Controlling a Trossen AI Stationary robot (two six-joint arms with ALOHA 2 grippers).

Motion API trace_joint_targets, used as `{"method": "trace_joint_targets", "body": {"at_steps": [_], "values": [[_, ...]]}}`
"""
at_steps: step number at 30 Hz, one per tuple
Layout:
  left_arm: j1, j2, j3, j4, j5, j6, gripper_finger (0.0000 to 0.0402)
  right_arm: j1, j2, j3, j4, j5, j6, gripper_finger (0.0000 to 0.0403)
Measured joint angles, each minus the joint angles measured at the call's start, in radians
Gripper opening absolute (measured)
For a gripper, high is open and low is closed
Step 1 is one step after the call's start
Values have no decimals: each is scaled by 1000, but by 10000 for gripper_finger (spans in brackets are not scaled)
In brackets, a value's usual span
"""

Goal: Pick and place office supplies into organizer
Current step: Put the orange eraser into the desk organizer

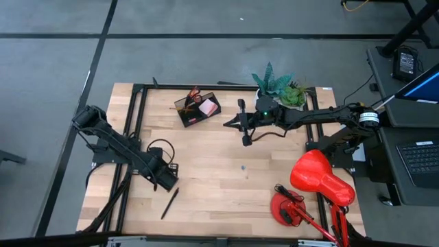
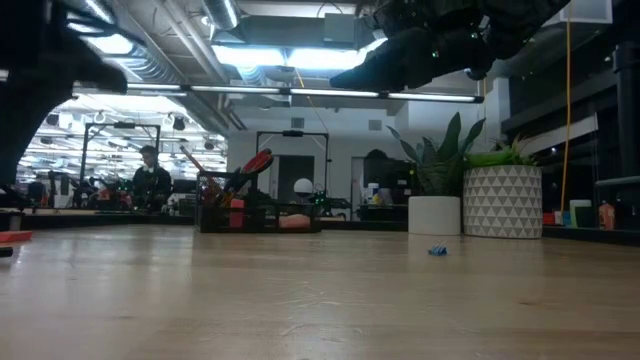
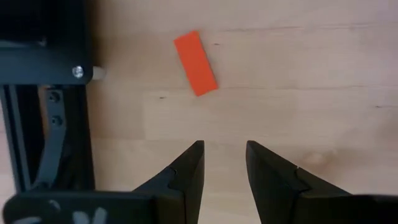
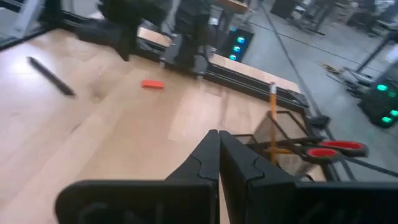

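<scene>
A small orange-red eraser (image 3: 195, 63) lies flat on the wooden table; my left gripper (image 3: 224, 155) hangs open above it, pointing down, its fingertips just short of it. The high view shows that gripper (image 1: 167, 182) at the left, with a black pen (image 1: 169, 204) lying nearer the front edge. The dark organizer (image 1: 197, 108) stands at the far middle, holding red-handled scissors (image 4: 329, 149), an orange pencil (image 4: 272, 109) and a pink pad (image 1: 208, 107). My right gripper (image 1: 228, 124) hovers shut just right of the organizer, holding nothing.
Two potted plants (image 1: 278, 86) stand at the far edge, behind my right arm. A red desk lamp (image 1: 322, 180) takes up the near right corner. A tiny blue item (image 1: 242, 167) lies mid-table. Black frame rails (image 3: 37, 124) run close beside the eraser.
</scene>
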Motion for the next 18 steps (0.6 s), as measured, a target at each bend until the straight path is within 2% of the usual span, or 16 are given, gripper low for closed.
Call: {"method": "trace_joint_targets", "body": {"at_steps": [7,11,18], "values": [[-13,0,-95,126,-14,-53,112,1,0,0,-1,-88,-48,10],[-6,0,-145,190,-46,-60,112,0,0,0,-2,-93,-51,10],[16,0,-160,105,38,-74,112,0,0,0,-1,-93,-52,10]]}}
